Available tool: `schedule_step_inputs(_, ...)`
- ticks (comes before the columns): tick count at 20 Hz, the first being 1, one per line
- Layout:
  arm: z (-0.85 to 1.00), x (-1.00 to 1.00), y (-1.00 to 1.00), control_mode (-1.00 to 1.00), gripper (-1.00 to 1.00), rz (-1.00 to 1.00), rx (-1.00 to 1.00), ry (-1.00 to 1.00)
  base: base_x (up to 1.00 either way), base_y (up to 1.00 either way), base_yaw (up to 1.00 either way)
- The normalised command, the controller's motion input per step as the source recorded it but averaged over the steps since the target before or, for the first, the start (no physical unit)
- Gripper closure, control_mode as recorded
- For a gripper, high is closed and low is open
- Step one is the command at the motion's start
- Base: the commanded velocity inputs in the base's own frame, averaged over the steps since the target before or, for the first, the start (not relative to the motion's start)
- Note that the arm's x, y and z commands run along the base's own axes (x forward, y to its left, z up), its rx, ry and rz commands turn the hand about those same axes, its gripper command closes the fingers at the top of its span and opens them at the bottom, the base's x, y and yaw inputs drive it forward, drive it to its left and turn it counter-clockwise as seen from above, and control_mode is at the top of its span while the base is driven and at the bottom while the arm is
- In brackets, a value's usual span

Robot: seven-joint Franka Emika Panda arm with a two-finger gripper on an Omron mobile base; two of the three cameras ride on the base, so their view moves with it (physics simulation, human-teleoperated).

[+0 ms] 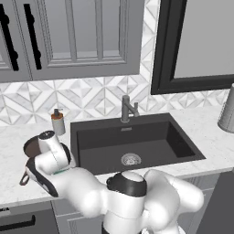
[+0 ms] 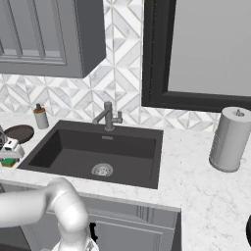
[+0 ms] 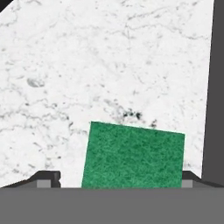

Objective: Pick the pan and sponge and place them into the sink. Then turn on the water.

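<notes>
Gripper (image 3: 120, 180) open, jaws wide — sponge (image 3: 133, 155) directly below, between fingertips, long axis spanning jaw gap. Sits on counter (image 3: 87, 65) beside sink (image 1: 137, 137) left rim — straight descent should do.

- White marble counter (image 1: 13, 183) wrapping the black sink (image 1: 137, 141).
- Left of it: dark pan (image 2: 18, 133), green sponge (image 3: 133, 155) lying flat, little soap bottle (image 1: 57, 121) at the back.
- Right side: grey paper towel roll (image 2: 229, 139) standing upright.
</notes>
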Motion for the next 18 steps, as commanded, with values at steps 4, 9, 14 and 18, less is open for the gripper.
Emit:
schedule_step_inputs(4, -0.46, 0.04, 0.00, -1.00, -1.00, 0.00, 0.01, 0.00, 0.00, 0.00, 0.00)
schedule_step_inputs(9, -0.68, 0.00, 0.00, -1.00, 1.00, 0.00, 0.04, 0.00, 0.00, 0.00, 0.00)
schedule_step_inputs(14, -0.28, 0.00, -0.16, -1.00, 1.00, 0.00, 0.05, -0.02, 0.00, 0.00, 0.00)
schedule_step_inputs(18, 0.53, 0.13, 0.00, -1.00, 1.00, 0.00, 0.03, -0.01, 0.00, 0.00, 0.00)
